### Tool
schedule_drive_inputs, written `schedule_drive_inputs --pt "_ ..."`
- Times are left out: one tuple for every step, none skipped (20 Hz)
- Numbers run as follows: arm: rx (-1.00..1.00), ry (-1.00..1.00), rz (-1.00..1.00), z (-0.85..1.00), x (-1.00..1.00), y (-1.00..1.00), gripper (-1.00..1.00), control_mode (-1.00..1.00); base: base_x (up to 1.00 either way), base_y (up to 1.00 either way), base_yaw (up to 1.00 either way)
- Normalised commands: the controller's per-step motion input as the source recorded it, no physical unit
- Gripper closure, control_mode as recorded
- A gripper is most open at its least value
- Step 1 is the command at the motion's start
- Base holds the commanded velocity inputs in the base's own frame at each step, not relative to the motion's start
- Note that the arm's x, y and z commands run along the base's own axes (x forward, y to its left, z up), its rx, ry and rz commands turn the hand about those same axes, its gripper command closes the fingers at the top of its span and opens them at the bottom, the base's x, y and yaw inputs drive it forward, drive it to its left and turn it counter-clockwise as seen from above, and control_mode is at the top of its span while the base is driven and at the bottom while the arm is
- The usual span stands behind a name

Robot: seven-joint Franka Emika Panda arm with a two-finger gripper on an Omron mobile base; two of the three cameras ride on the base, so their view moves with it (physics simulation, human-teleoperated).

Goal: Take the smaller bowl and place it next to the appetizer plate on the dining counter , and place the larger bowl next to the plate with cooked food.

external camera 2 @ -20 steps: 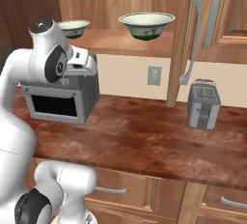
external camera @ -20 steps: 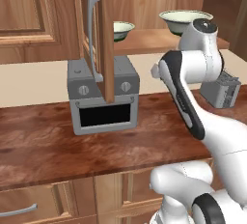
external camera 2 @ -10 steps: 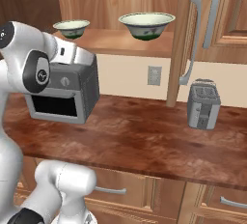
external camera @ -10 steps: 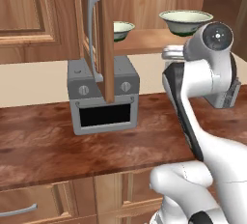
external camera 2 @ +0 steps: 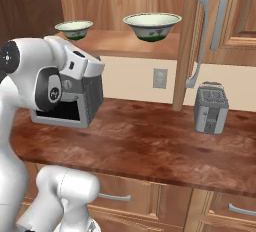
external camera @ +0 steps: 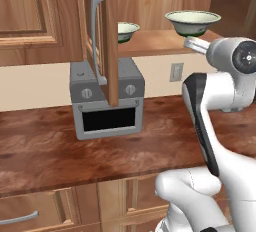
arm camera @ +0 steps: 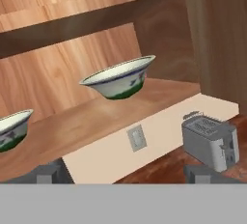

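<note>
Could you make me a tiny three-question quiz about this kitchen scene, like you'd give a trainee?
1. True or false: the smaller bowl and the larger bowl both sit on the open cabinet shelf.
2. What stands on the wall counter under the right cabinet door? A) kettle B) toaster C) blender
3. Fill in: the grey toaster oven stands below the ____ bowl.

Key: 1 true; 2 B; 3 smaller.

- The white arm (external camera: 202, 111) rises from the base, bends at a dark-jointed elbow and brings its wrist up high.
- The gripper (arm camera: 123, 177) shows two dark fingertips (arm camera: 47, 174) set wide apart, with nothing between them.
</note>
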Motion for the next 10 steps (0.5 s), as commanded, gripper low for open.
schedule_drive_inputs --pt "0.24 -0.02 -0.03 0.46 -0.02 -0.35 -1.00 -1.00 0.00 0.00 0.00" --pt "0.25 0.00 -0.01 0.48 0.00 -0.30 -1.00 -1.00 0.00 0.00 0.00" --pt "0.24 0.00 0.00 0.55 0.00 -0.29 -1.00 -1.00 0.00 0.00 0.00" --pt "0.23 0.00 0.00 0.53 0.00 -0.26 -1.00 -1.00 0.00 0.00 0.00" --pt "0.22 0.00 0.00 0.51 0.07 -0.22 -1.00 -1.00 0.00 0.00 0.00" --pt "0.20 0.00 0.00 0.53 0.16 -0.14 -1.00 -1.00 0.00 0.00 0.00" --pt "0.19 0.00 0.00 0.49 0.18 -0.08 -1.00 -1.00 0.00 0.00 0.00" --pt "0.15 0.01 0.00 0.39 0.26 -0.02 -1.00 -1.00 0.00 0.00 0.00" --pt "0.12 0.01 0.00 0.34 0.26 0.00 -1.00 -1.00 0.00 0.00 0.00" --pt "0.07 0.00 0.00 0.26 0.27 0.00 -1.00 -1.00 0.00 0.00 0.00"
